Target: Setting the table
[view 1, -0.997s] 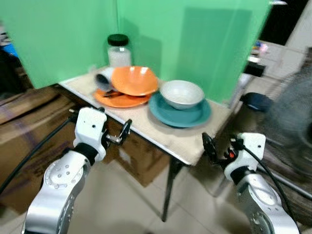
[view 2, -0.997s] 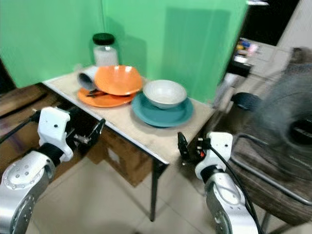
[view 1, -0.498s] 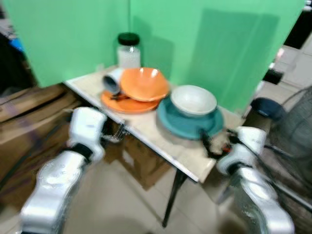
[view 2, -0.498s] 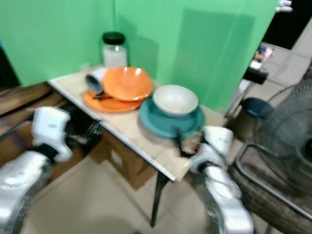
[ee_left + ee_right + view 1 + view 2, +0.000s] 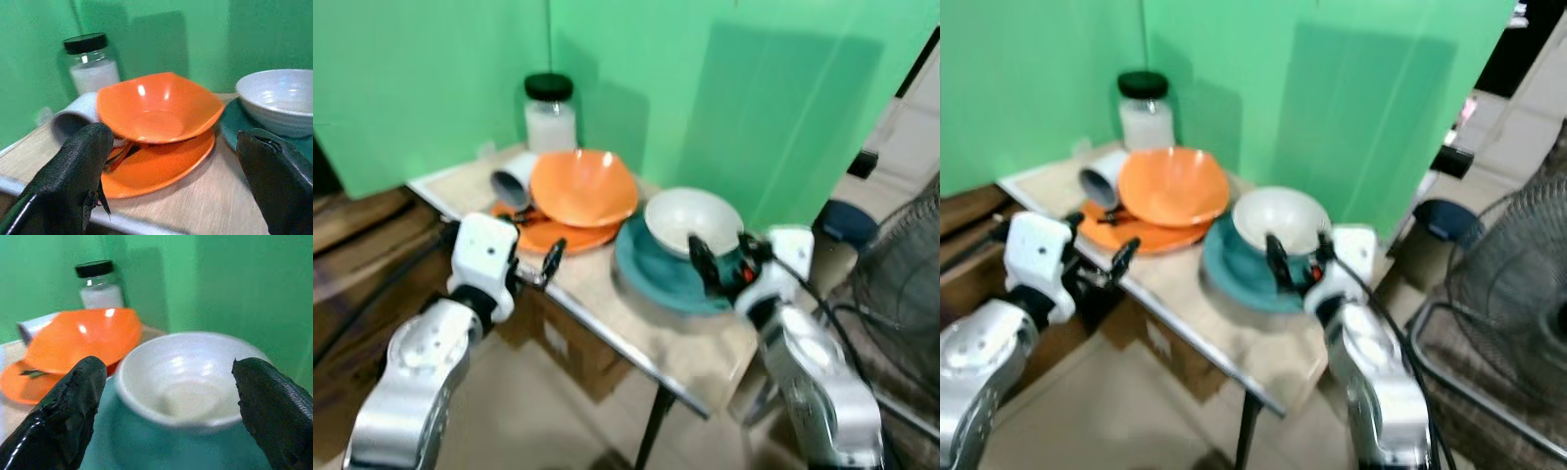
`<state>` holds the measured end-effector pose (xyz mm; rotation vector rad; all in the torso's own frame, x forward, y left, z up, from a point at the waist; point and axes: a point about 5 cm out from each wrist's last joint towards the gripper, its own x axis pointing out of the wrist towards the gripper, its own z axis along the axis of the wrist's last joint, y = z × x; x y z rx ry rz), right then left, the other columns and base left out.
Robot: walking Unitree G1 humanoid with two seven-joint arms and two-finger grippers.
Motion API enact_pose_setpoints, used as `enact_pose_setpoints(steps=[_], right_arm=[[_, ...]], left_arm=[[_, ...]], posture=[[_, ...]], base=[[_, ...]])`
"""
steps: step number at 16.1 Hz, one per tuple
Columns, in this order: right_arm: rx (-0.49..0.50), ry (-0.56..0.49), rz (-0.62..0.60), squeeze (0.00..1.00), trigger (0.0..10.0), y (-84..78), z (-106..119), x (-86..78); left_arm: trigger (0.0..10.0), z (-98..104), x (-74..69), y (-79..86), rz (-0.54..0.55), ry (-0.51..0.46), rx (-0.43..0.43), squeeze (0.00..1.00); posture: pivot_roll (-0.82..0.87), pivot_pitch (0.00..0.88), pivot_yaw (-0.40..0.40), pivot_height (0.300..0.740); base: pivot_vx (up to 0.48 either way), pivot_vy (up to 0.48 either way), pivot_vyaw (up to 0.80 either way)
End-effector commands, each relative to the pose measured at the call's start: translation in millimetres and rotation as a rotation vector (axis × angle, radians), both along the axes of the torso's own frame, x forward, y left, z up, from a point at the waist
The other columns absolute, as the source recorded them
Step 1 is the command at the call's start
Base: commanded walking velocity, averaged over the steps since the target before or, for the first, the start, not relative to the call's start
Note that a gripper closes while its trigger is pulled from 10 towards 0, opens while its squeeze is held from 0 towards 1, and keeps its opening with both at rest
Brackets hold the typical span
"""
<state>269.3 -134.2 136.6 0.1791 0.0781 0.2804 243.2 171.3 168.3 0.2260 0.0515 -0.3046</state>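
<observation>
My right tool (image 5: 166, 401), fingers spread apart, faced the round white ceramic bowl (image 5: 692, 220) resting on the teal plate (image 5: 661, 279). My left tool (image 5: 171, 166), likewise spread, faced the orange bowl (image 5: 159, 110) on the beige tabletop (image 5: 646, 333).

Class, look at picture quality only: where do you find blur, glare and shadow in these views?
Left eye view: soft motion blur throughout; the jar casts a dark shadow on the green backdrop. Left wrist view: the orange bowl shows a small glare spot, and the near black fingers are fairly sharp. Right wrist view: the white bowl looks blurred.
</observation>
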Motion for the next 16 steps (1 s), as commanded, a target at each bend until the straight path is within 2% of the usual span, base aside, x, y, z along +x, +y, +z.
enact_pose_setpoints(steps=[1, 3, 4, 5, 6, 8, 9, 11, 12, 13, 16], right_arm=[[-0.011, 0.015, -0.006, 1.0, 10.0, -9.4, -4, 1.9], [-0.08, -0.002, 0.081, 1.0, 10.0, -4.7, -1, 11.5], [-0.154, -0.005, 0.183, 1.0, 10.0, 0.9, 2, 21.0], [-0.259, 0.009, 0.313, 1.0, 10.0, 6.9, 1, 29.3], [-0.295, 0.017, 0.354, 1.0, 10.0, 8.5, 1, 31.8], [-0.444, 0.03, 0.473, 1.0, 10.0, 11.7, 1, 44.0], [-0.515, 0.032, 0.507, 1.0, 10.0, 15.0, 2, 52.1], [-0.583, 0.033, 0.518, 1.0, 10.0, 22.2, 3, 64.2], [-0.583, 0.033, 0.518, 1.0, 10.0, 22.2, 3, 64.2], [-0.609, 0.022, 0.5, 0.0, 10.0, 33.5, 5, 77.1], [-0.693, 0.027, 0.536, 0.0, 10.0, 45.5, 0, 87.2]], left_arm=[[10.0, 1, -1.1, -8.9, -0.049, -0.005, -0.008, 0.0], [10.0, 2, -2.1, -8.9, -0.075, -0.005, -0.004, 0.0], [10.0, 2, -3.7, -8.9, -0.118, 0.005, -0.005, 0.0], [10.0, 2, -8.3, -9.5, -0.21, 0.041, -0.005, 0.0], [10.0, 1, -10.6, -9.4, -0.246, 0.062, 0.004, 0.0], [10.0, -4, -17.8, -8.3, -0.36, 0.14, 0.022, 0.0], [10.0, -7, -21.2, -8.9, -0.418, 0.18, 0.027, 0.0], [10.0, -11, -27.4, -10.3, -0.501, 0.245, 0.039, 0.0], [10.0, -11, -27.4, -10.3, -0.501, 0.245, 0.039, 0.0], [10.0, -14, -30.2, -10.3, -0.531, 0.271, 0.049, 0.0], [10.0, -13, -30.6, -11.1, -0.55, 0.281, 0.045, 0.0]], posture=[[0.14, 0.0, -0.049, 0.74], [0.14, 0.0, -0.051, 0.74], [0.15, 0.0, -0.053, 0.74], [0.15, 0.0, -0.054, 0.74], [0.14, 0.0, -0.052, 0.74], [0.14, 0.0, -0.051, 0.74], [0.14, 0.0, -0.049, 0.74], [0.14, 0.0, -0.048, 0.74], [0.14, 0.0, -0.048, 0.74], [0.14, 0.0, -0.048, 0.74], [0.14, 0.0, -0.049, 0.74]], base=[[0.0, 0.0, 0.0], [0.0, 0.0, 0.0], [0.0, 0.0, 0.0], [0.0, 0.0, 0.0], [0.0, 0.0, 0.0], [0.0, 0.0, 0.0], [0.0, 0.0, 0.0], [0.0, 0.0, 0.0], [0.0, 0.0, 0.0], [0.0, 0.0, 0.0], [0.0, 0.0, 0.0]])
